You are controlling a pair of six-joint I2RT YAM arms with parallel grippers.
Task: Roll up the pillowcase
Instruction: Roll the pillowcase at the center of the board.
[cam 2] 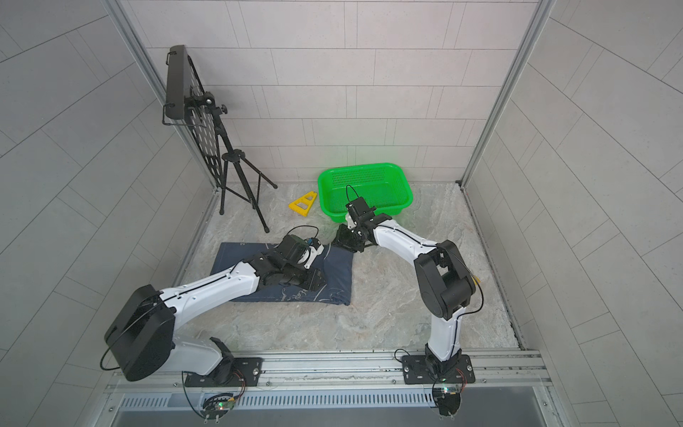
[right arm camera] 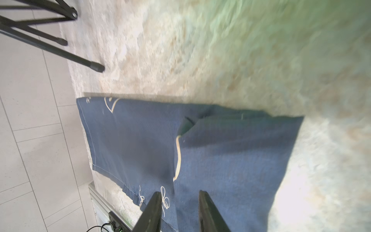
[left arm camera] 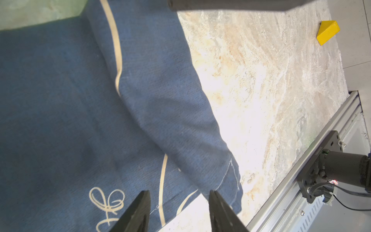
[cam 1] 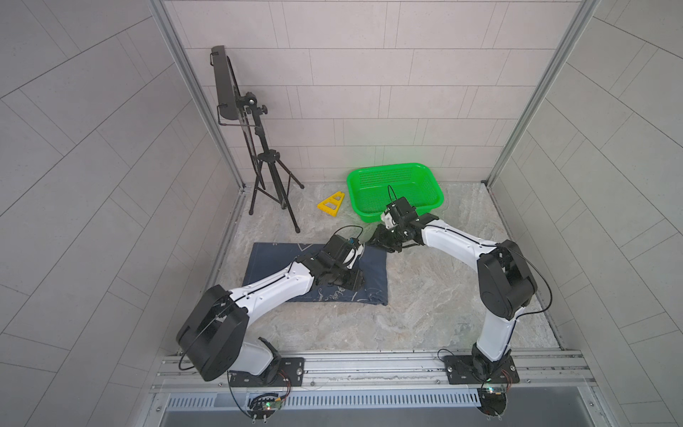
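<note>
The green basket [cam 1: 391,179] stands at the far side, its perforated floor showing. The pillowcase [cam 1: 273,258] lies partly folded on the marble tabletop [cam 1: 425,295], left of centre. The left gripper [left arm camera: 178,193] is spread over its near right corner, and the right gripper [right arm camera: 179,192] is spread at its far right corner. Grey tiled walls [cam 1: 369,74] surround the table.

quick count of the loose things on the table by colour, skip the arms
navy blue: 1, printed cloth pillowcase
green: 1, perforated plastic basket
yellow: 2, flat plastic triangle frame, solid wedge block
black: 1, metal tripod stand
total: 5
</note>
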